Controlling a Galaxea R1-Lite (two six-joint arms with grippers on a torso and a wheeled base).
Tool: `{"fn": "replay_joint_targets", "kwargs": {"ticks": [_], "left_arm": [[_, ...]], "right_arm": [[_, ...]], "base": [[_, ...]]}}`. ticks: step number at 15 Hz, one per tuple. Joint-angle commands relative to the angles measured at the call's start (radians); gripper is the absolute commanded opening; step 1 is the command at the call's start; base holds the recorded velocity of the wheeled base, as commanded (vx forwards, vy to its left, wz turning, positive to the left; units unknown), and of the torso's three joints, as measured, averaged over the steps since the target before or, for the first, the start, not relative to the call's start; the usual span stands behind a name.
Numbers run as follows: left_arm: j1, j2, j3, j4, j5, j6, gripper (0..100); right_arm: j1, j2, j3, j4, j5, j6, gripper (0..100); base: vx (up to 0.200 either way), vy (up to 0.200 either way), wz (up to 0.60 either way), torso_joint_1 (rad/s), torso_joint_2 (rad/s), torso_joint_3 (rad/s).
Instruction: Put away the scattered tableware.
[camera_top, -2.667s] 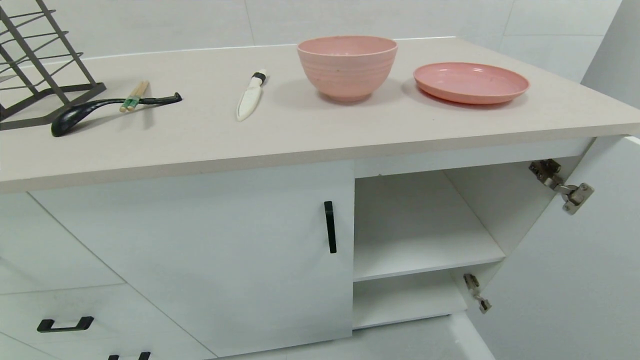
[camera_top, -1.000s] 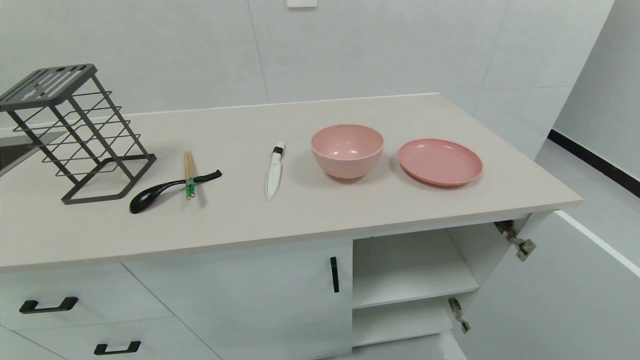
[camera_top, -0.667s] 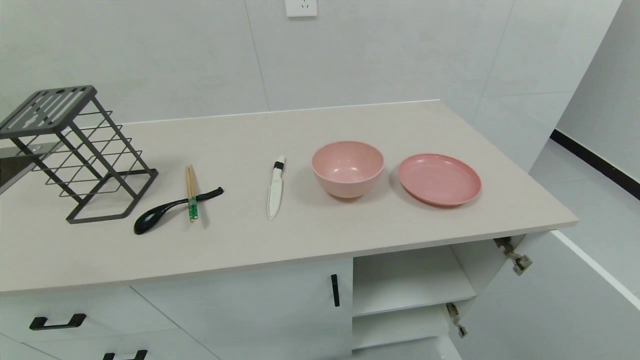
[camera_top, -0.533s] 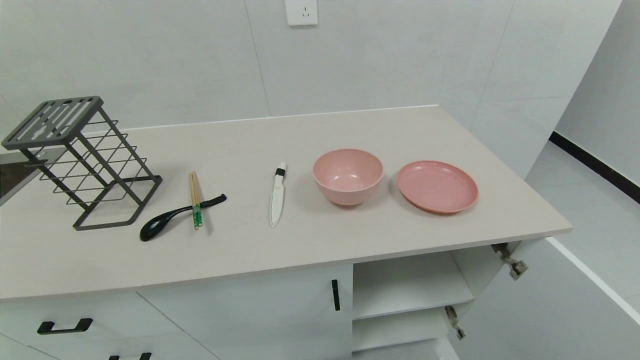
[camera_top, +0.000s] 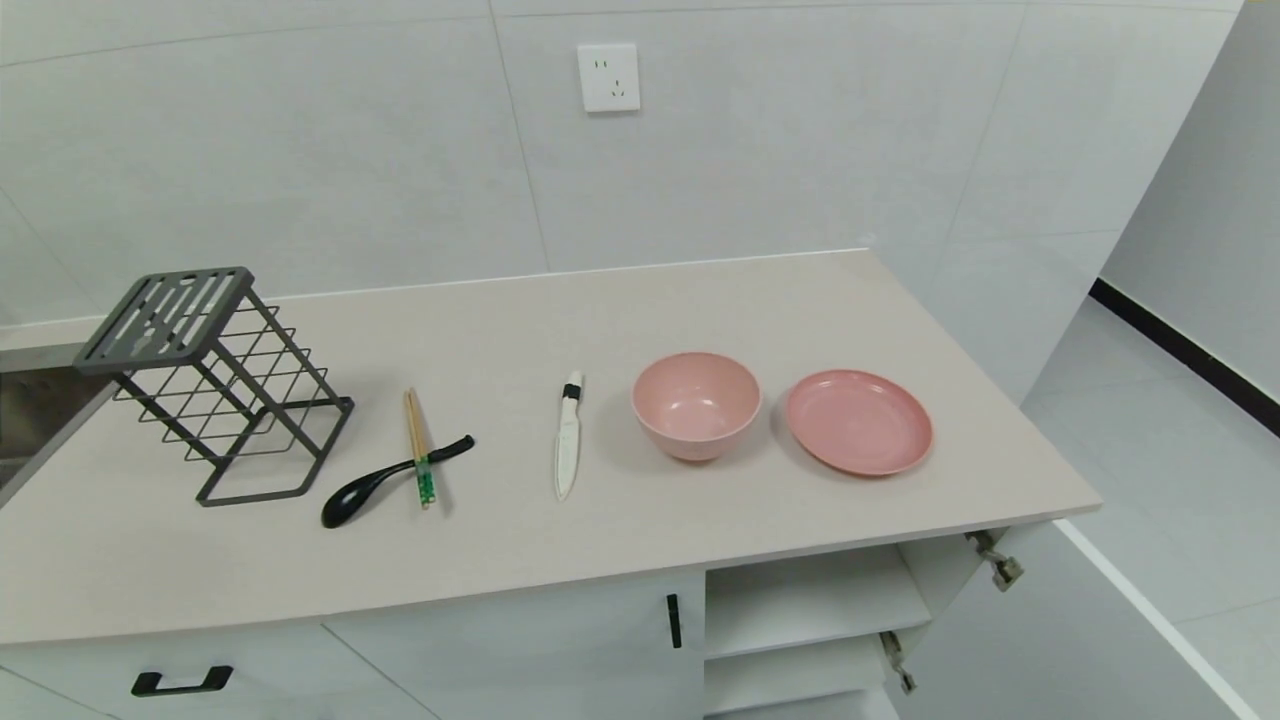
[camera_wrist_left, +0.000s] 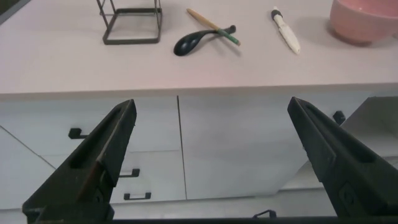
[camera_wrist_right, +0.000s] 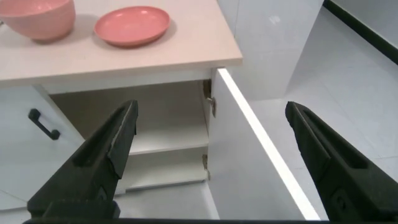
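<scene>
On the beige counter (camera_top: 700, 300) lie a pink bowl (camera_top: 696, 404), a pink plate (camera_top: 859, 421), a white knife (camera_top: 568, 435) with a black band, wooden chopsticks (camera_top: 419, 460) and a black spoon (camera_top: 392, 480) crossed under them. My left gripper (camera_wrist_left: 211, 155) is open, held in front of the white cabinet below the counter, facing the spoon (camera_wrist_left: 199, 40), chopsticks (camera_wrist_left: 213, 27), knife (camera_wrist_left: 285, 28) and bowl (camera_wrist_left: 364, 18). My right gripper (camera_wrist_right: 214, 152) is open before the open cupboard (camera_wrist_right: 155, 130), below the plate (camera_wrist_right: 132, 25) and bowl (camera_wrist_right: 36, 17).
A dark wire rack (camera_top: 215, 380) stands on the counter's left part, its base (camera_wrist_left: 132, 22) seen from the left wrist. The right cupboard door (camera_wrist_right: 255, 149) hangs open, showing white shelves (camera_top: 810, 595). Drawers with black handles (camera_top: 180, 681) lie under the left side. A wall socket (camera_top: 608, 77) sits above.
The head camera has risen and pulled back, so the whole counter, rack and wall socket have come into view. The tableware has kept its places on the counter.
</scene>
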Motion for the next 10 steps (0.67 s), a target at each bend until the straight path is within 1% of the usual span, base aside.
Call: {"fn": "replay_joint_targets", "kwargs": {"ticks": [1, 4, 9, 10], "left_arm": [[0.000, 0.001, 0.000, 0.000, 0.001, 0.000, 100], [0.000, 0.001, 0.000, 0.000, 0.002, 0.000, 100], [0.000, 0.001, 0.000, 0.000, 0.002, -0.002, 100], [0.000, 0.001, 0.000, 0.000, 0.002, -0.002, 100]], "right_arm": [[0.000, 0.000, 0.000, 0.000, 0.000, -0.003, 100], [0.000, 0.000, 0.000, -0.002, 0.000, -0.003, 100], [-0.001, 0.000, 0.000, 0.000, 0.002, -0.004, 100], [0.000, 0.000, 0.000, 0.000, 0.002, -0.004, 100]], "base": [[0.000, 0.000, 0.00, 0.325, -0.62, -0.310], [0.000, 0.000, 0.00, 0.263, -0.50, -0.235], [0.000, 0.000, 0.00, 0.200, -0.39, -0.191], [0.200, 0.000, 0.00, 0.183, -0.35, -0.183]]}}
